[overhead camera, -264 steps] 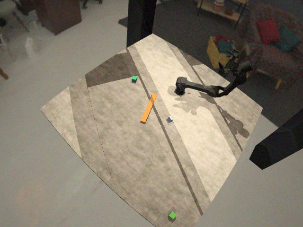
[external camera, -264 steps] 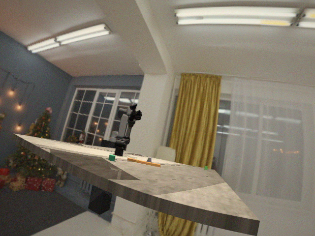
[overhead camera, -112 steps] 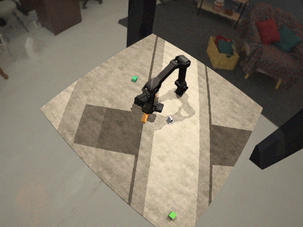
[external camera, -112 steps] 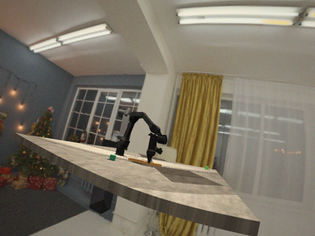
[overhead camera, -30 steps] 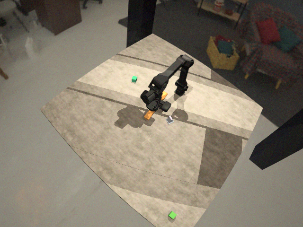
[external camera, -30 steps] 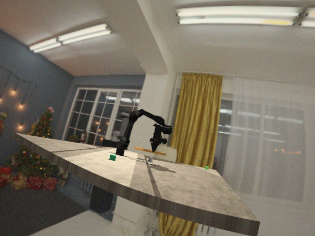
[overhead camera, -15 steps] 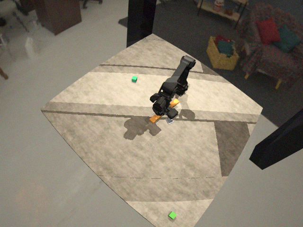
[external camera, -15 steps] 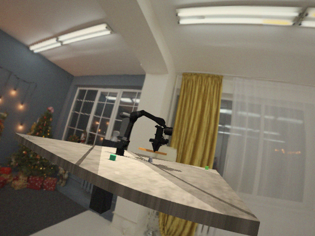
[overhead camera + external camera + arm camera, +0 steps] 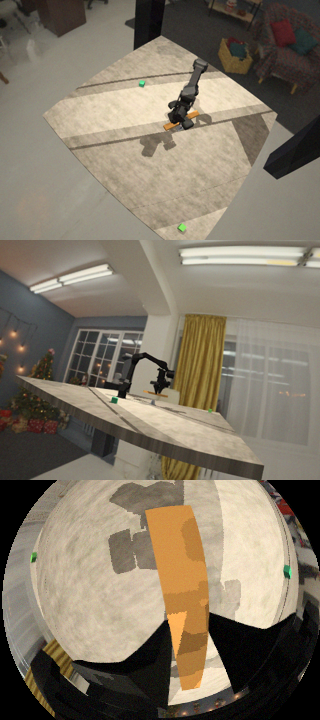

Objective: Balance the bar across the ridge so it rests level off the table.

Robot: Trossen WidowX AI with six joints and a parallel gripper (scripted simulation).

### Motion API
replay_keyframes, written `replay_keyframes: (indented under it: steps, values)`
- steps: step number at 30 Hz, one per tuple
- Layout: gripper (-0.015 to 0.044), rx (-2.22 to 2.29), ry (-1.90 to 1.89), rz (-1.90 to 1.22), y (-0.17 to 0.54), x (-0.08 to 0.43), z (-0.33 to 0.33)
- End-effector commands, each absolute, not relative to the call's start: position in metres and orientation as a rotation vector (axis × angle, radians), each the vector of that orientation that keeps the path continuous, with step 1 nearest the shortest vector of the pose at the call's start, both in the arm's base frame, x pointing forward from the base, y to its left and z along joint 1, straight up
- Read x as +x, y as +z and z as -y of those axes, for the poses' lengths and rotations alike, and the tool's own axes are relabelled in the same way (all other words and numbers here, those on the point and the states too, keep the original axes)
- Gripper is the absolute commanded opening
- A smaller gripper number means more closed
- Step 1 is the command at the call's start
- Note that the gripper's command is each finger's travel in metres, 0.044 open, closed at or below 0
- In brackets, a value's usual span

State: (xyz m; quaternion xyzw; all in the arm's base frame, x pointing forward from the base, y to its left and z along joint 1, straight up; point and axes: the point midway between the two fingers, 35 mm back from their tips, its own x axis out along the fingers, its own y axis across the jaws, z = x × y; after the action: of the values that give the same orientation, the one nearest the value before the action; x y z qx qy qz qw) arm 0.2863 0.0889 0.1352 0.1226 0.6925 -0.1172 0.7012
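Note:
The orange bar [image 9: 169, 126] [image 9: 148, 392] [image 9: 172, 545] is held in the air above the table [image 9: 103, 116] [image 9: 191, 431]. My gripper [image 9: 180, 120] [image 9: 157, 392] [image 9: 188, 620] is shut on the bar near its middle, with one black finger on each long side. The small grey ridge [image 9: 179, 127] [image 9: 153, 402] stands on the table below the bar. A gap shows between bar and ridge in the exterior view. In the top view the ridge is partly hidden by the gripper. It cannot be made out in the wrist view.
A teal-green cube [image 9: 141, 83] [image 9: 114, 400] [image 9: 287, 572] lies on the table, well away from the ridge. A bright green cube [image 9: 182, 227] [image 9: 210, 410] [image 9: 34, 557] lies near a far table corner. Shadows of the arm and bands of shade cross the tabletop.

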Motion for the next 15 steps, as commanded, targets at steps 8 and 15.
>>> replay_keyframes:
  steps: [8,15]
  values:
    - [0.0,0.291,-0.271,-1.529,0.124,0.285,-0.091]
    - [0.0,0.291,-0.272,-1.529,0.112,0.285,-0.09]
